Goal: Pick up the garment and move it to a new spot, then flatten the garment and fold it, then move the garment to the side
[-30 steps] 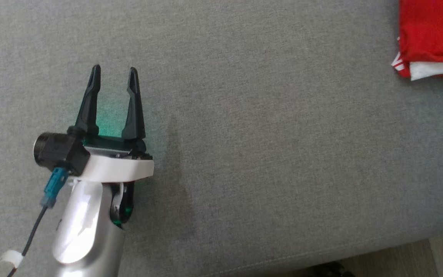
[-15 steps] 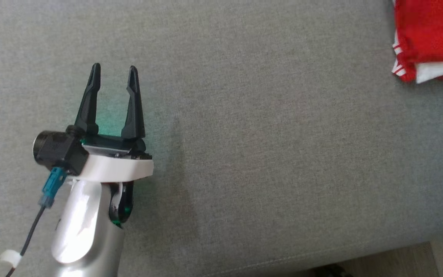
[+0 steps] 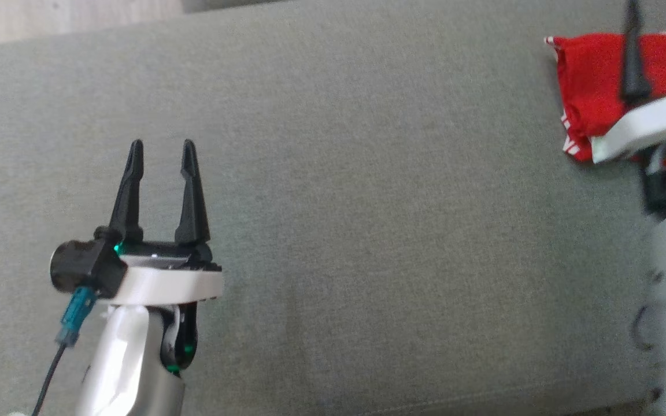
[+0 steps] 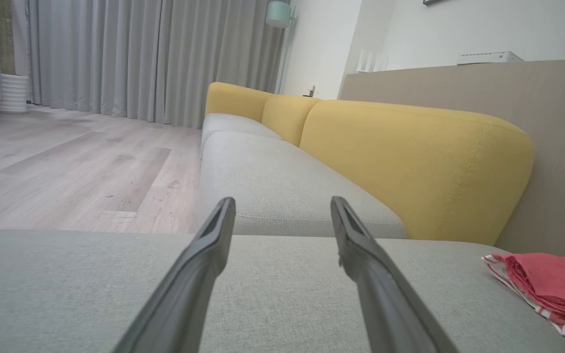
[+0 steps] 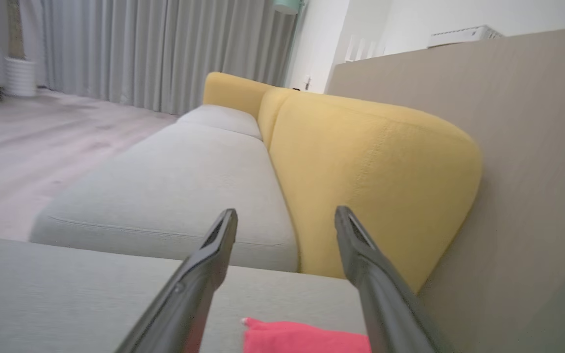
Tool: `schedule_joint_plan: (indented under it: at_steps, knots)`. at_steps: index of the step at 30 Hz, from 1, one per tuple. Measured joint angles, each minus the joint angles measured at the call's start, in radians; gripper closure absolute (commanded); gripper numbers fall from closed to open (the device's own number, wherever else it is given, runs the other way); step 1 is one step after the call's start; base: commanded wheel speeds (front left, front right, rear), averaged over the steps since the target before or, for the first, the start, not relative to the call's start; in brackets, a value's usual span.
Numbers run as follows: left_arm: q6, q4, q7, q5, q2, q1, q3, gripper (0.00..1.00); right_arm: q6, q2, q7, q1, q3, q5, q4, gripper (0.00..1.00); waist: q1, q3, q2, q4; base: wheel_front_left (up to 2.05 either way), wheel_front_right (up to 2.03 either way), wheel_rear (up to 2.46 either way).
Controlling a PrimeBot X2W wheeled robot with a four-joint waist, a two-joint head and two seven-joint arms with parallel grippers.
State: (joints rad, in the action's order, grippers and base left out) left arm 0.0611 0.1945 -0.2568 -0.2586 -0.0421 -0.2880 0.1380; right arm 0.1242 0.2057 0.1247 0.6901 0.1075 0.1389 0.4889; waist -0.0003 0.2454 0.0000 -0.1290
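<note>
Folded red fabric garment with white-striped edging (image 3: 593, 86) lies at the right end of the grey upholstered seat cushion (image 3: 367, 202), right gripper (image 5: 286, 215) above it, left gripper (image 3: 161, 153) over the cushion's left part, both jaws wide and empty; the set-aside step seems complete, and the next move calls for lifting clear without snagging.

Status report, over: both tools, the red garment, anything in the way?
Left tool open, empty, over the grey seat. Right tool open, above the red garment, not gripping. Garment folded at the seat's right end. No obstruction seen.
</note>
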Motion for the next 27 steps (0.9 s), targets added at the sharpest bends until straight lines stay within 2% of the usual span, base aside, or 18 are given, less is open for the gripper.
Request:
schedule_joint_plan:
  at_steps: [4, 7, 10, 18, 27]
  knots:
    - [-0.008, -0.006, 0.0, -0.01, 0.0, 0.03, -0.009, 0.0, 0.0, -0.09, 0.012, -0.111, -0.016, -0.072, -0.099, 0.0, 0.0, -0.048, 0.0, 0.019, 0.0, 0.0, 0.0]
    - [-0.017, -0.007, 0.0, -0.015, -0.001, 0.068, -0.011, 0.0, 0.0, -0.132, 0.023, -0.181, -0.028, -0.145, -0.134, 0.0, 0.0001, -0.079, 0.0, 0.035, 0.0, 0.0, 0.0]
    - [-0.035, -0.009, 0.0, -0.015, -0.001, 0.109, -0.015, 0.0, 0.0, -0.145, 0.041, -0.265, -0.053, -0.216, -0.153, 0.0, 0.0001, -0.106, 0.0, 0.049, 0.0, 0.0, 0.0]
    - [-0.044, -0.009, 0.0, -0.023, -0.001, 0.149, -0.019, 0.0, 0.0, -0.156, 0.099, -0.419, -0.13, -0.366, -0.149, 0.0, 0.0002, -0.137, 0.0, 0.082, 0.0, 0.0, 0.0]
    - [-0.062, 0.004, 0.0, -0.059, -0.001, 0.151, -0.019, 0.0, 0.0, -0.156, 0.123, -0.445, -0.171, -0.402, -0.126, 0.0, 0.0003, -0.131, 0.0, 0.09, 0.0, 0.0, 0.0]
